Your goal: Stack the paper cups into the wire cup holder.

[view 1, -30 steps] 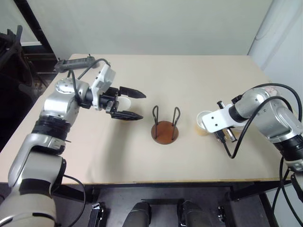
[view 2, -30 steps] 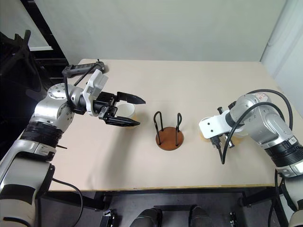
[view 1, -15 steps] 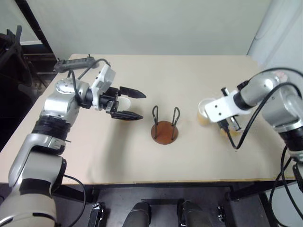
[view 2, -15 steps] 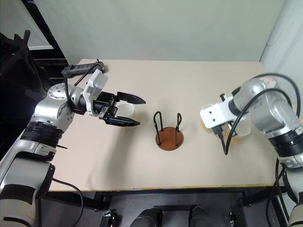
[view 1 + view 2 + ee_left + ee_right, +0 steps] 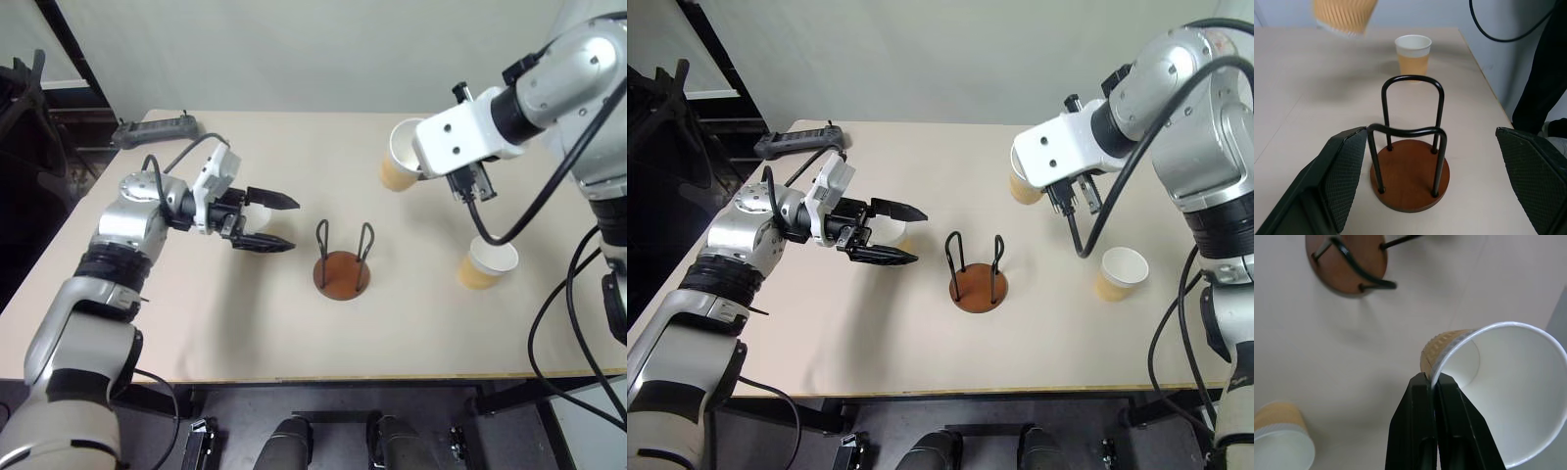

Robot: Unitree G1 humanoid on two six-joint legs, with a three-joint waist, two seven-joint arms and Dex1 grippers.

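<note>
Three paper cups, one wire cup holder and two tools were in sight over the beige tabletop (image 5: 196, 313), along with one dark power strip (image 5: 155, 128) lying at the far left corner.

Farthest left, the left tool (image 5: 272, 221) pointed sideways toward the middle of the tabletop, its two black fingers spread wide with nothing between them. The first cup (image 5: 888, 231) stood on the tabletop just behind those fingers, partly hidden by them, its white inside showing between them; whether a finger touched it could not be told. In the left wrist view the two textured pads (image 5: 1347, 166) stood far apart, framing the holder from either side without touching it.

In the middle stood the wire cup holder (image 5: 341, 271), a round reddish-brown disc with two upright dark wire loops. It was upright and held no cup.

Further right, the right tool (image 5: 1432, 382) was raised above the tabletop, beyond the holder and to its right. Its fingers were pressed together on the rim of the second cup (image 5: 398, 162), one finger inside the wall and one outside. That cup hung clear of the surface, tilted, with its open mouth turned toward the right arm.

Farthest right, the third cup (image 5: 484, 264) stood upright on the tabletop, well apart from the holder and near the right edge, touched by neither tool.
</note>
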